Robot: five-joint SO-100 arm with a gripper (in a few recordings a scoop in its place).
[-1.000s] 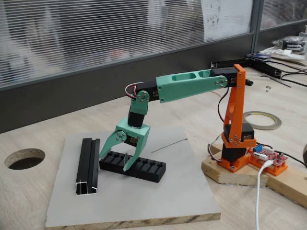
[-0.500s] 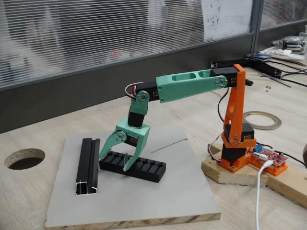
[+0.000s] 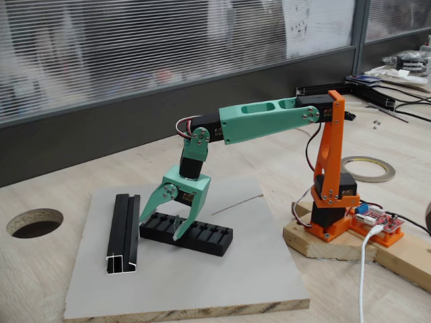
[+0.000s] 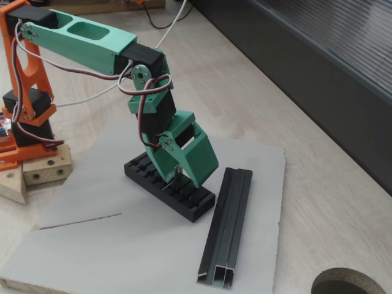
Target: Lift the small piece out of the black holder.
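One small piece (image 4: 176, 173) is what we are after, and we can just make out a thin pale sliver between the gripper's tips, over a slot near the middle of the black holder (image 3: 217, 237); it is too small for us to say whether it sits in the slot or is already pinched. The holder lies on the grey board (image 3: 236, 276), with the grooved rail (image 3: 123, 232) just beside its left end in this fixed view and a long thin cut in the board running behind it.

Our gripper (image 3: 162, 227) reaches down onto the holder with its fingers spread wide, one tip near the left end of the block and the other on the slots. We see nothing firmly clamped between them.

We judge the step in hand to be the approach and grasp: the fingers are placed but not brought together. The next move calls for narrowing the fingers squarely on the sliver, then a straight lift so it does not catch on the slot walls.

Compared with the earlier frames, arm, gripper and holder stand exactly as they did; nothing has shifted.
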